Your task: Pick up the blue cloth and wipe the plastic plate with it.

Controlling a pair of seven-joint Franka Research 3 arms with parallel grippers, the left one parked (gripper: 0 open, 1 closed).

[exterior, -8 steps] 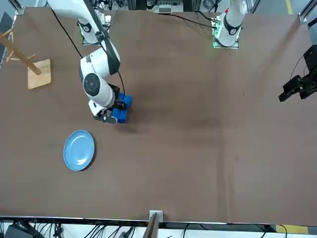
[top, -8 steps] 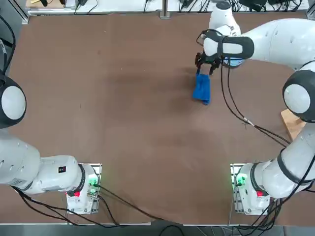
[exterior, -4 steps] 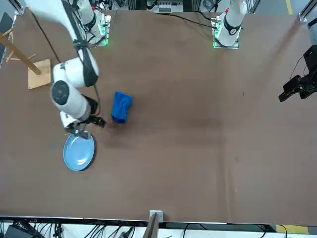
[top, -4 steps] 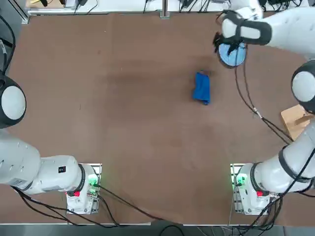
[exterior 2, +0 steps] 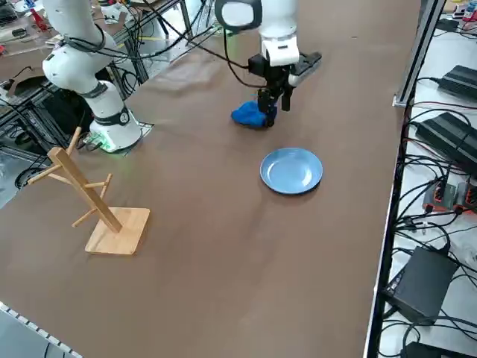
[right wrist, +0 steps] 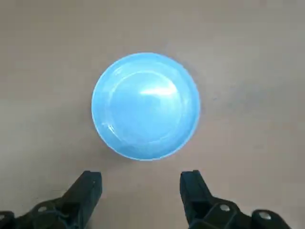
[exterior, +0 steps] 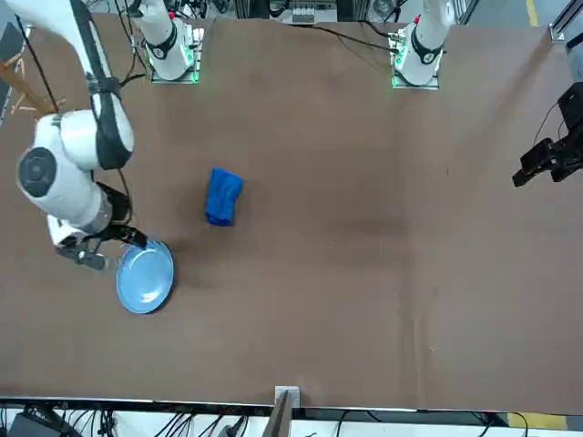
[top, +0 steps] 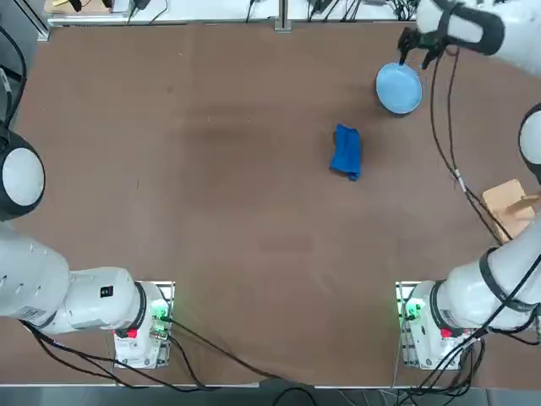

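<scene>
Brown tabletop [top: 211, 211] fills my overhead view, mostly bare. Working left to right across it: the blue cloth [top: 347, 152] lies bunched in a loose fold near the middle of the right half, with nothing touching it. Further right and toward the far edge sits the plastic plate [top: 398, 88], flat on the table, well apart from the cloth. Just past the plate's far right rim I see the right gripper [top: 420, 49], above the table, fingers spread wide and holding nothing. From the wrist camera the plate [right wrist: 145, 106] shows whole and bare, with both fingertips [right wrist: 90, 183] off its rim. From the front camera the gripper [exterior: 91, 253] hangs beside the plate [exterior: 145, 276]; the cloth [exterior: 222, 196] rests apart. At the right edge stands a wooden rack [top: 507, 207].
</scene>
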